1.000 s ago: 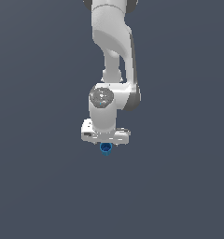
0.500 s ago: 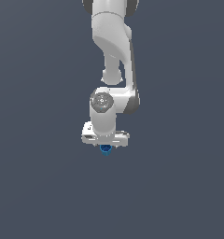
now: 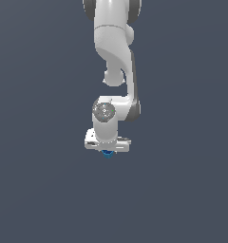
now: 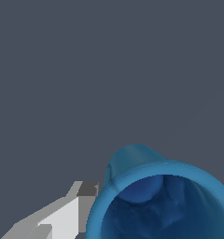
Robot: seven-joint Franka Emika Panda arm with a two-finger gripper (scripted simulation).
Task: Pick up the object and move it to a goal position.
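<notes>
The blue cup (image 3: 107, 153) sits directly beneath the white gripper (image 3: 107, 151), between its fingers (image 4: 62, 217) with the open mouth facing the wrist camera, apparently clamped and still on the ground; no goal marker is visible.

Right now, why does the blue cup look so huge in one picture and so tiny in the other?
In the wrist view the blue cup sits right by the camera and is cut off at the edge; in the exterior view it is a small speck under the gripper.
</notes>
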